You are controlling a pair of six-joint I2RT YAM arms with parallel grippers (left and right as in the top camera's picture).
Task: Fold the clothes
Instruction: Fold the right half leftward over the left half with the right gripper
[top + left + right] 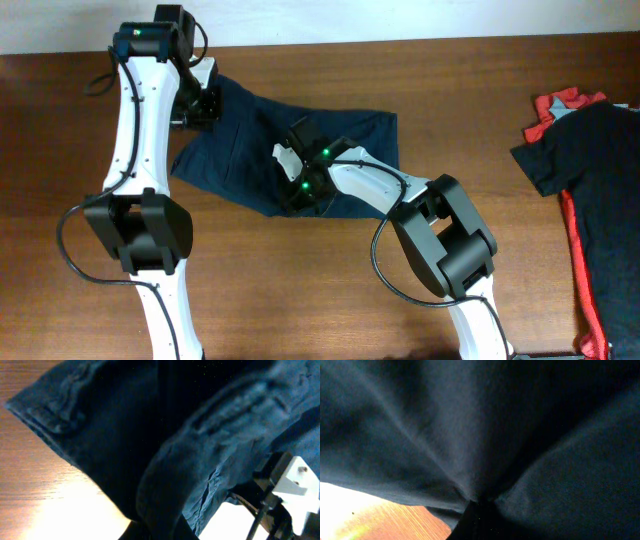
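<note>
The navy-blue shorts (pixel 250 140) lie spread across the middle of the wooden table. My left gripper (pixel 205 105) is at their far left corner, shut on the fabric; in the left wrist view the cloth (pixel 165 450) drapes right over the fingers. My right gripper (pixel 300 190) is at the shorts' near edge, shut on a pinch of fabric; in the right wrist view folds of cloth (pixel 480 435) radiate from the fingertips (pixel 477 505).
A black shirt (pixel 590 150) lies over a red garment (pixel 560 105) at the table's right edge. Bare wooden table (pixel 300 290) lies in front of the shorts and to the left.
</note>
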